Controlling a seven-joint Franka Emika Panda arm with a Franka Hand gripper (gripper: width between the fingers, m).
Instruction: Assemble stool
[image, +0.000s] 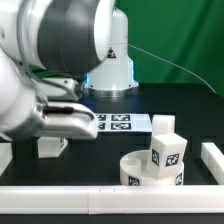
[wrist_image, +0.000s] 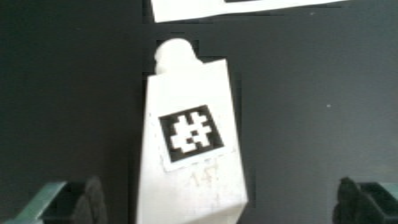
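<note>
A white leg with a black-and-white tag lies on the black table, running lengthwise between my gripper's two fingers. The gripper is open, with a dark finger well clear of the leg on each side. In the exterior view the gripper hangs over this leg at the left. The round seat rests at the front right with another tagged leg upright on it. A further white leg piece stands just behind.
The marker board lies flat behind the gripper and also shows in the wrist view as the marker board. White border blocks run along the front and the exterior view's right. The arm's base stands at the back.
</note>
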